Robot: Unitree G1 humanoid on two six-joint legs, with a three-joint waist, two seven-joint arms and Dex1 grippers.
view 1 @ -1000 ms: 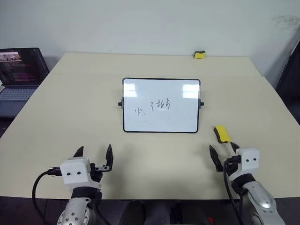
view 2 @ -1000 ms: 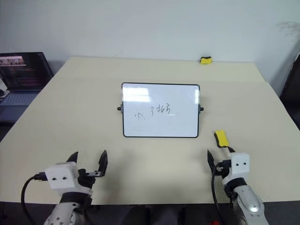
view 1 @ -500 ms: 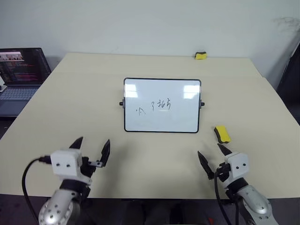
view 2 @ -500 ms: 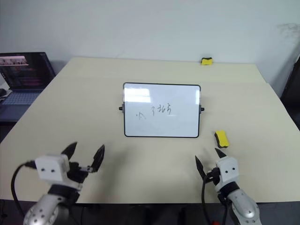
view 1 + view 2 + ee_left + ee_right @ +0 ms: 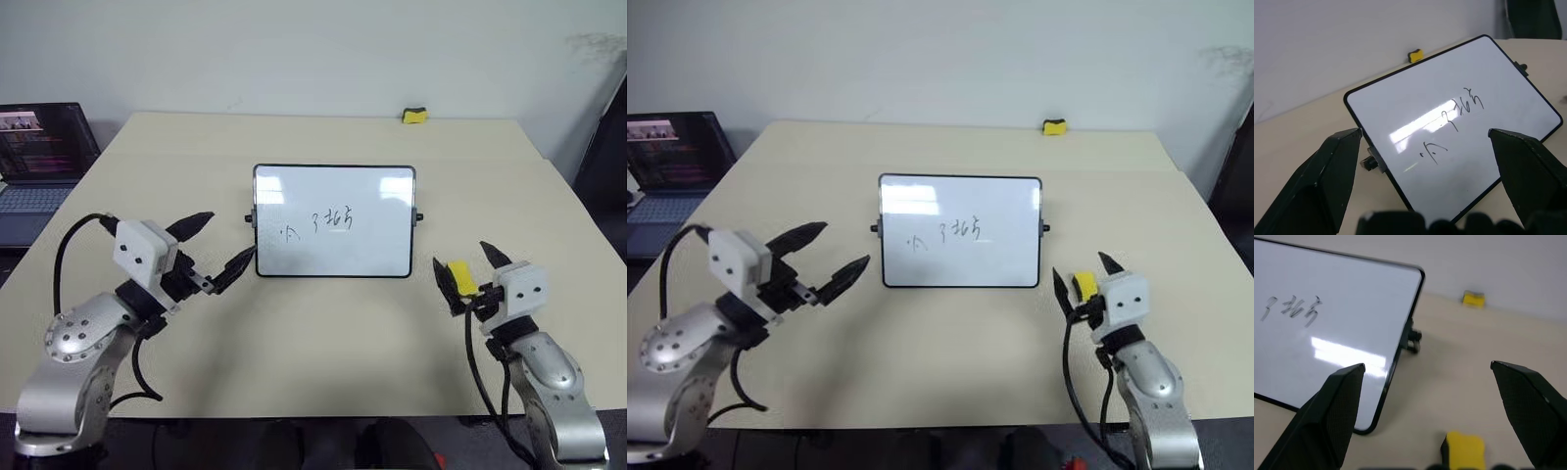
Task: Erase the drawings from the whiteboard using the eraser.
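Fingers (image 5: 1327, 181): 2 black tips, spread wide
Board (image 5: 1415, 105): tilted, glossy, framed between them
Drawings (image 5: 1452, 125): mid-board scribbles
Knob (image 5: 1370, 163): black, on the frame's side
Lump (image 5: 1414, 55): yellow, far behind

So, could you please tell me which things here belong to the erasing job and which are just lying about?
For the job:
- whiteboard
- drawings
- eraser

Lying about:
- laptop
- yellow lump at the table's far edge
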